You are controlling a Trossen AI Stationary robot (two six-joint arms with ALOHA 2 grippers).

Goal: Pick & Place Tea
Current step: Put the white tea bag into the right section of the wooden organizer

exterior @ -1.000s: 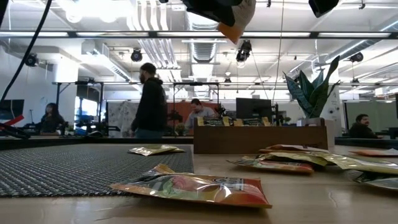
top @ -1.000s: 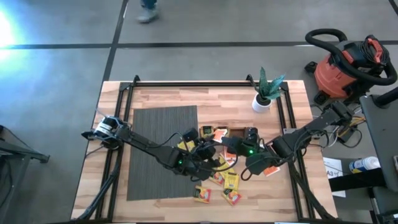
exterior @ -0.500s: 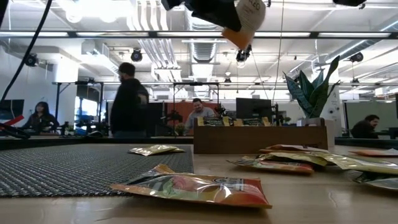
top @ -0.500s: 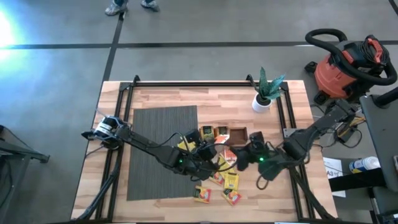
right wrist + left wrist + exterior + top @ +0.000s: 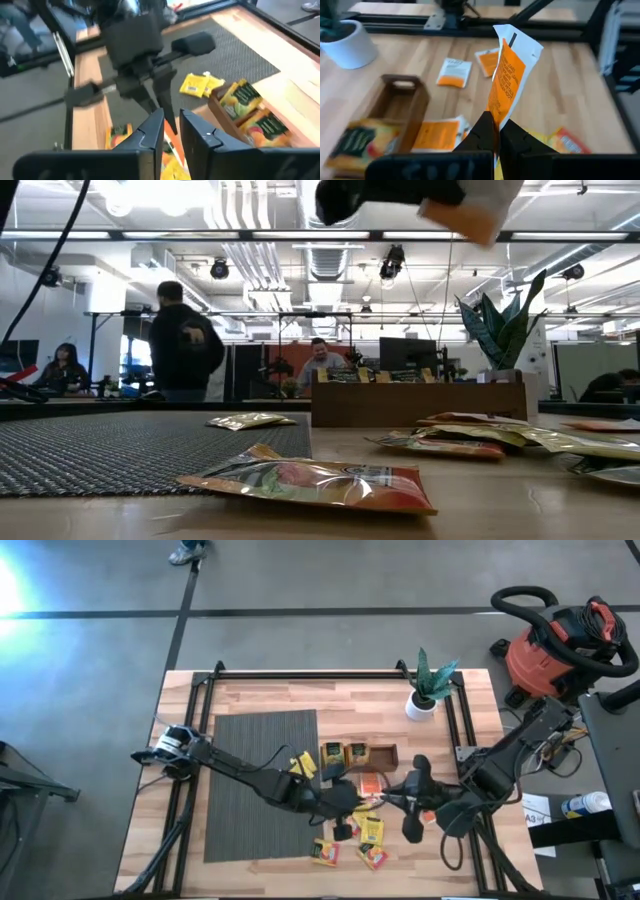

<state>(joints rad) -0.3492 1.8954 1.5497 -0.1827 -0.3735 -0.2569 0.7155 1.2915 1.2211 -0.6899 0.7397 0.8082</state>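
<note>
Left gripper point(image 5: 496, 131), fingers clamped on the lower edge of a white-and-orange sachet point(image 5: 510, 75), is holding it upright above the table point(image 5: 260, 695), just beside the tray point(image 5: 384, 754). Right gripper point(image 5: 171, 125), fingers slightly apart and holding nothing visible, is hanging close by, facing the left one over the scattered sachets. The tray is already carrying two yellow sachets point(image 5: 343, 752); an orange one point(image 5: 371, 785) is lying just beside it, and others are lying loose on the wood nearby. Risks, as judged: the pinch on one thin edge is letting the sachet swing or slip, and the two grippers, working this near, are liable to collide.
</note>
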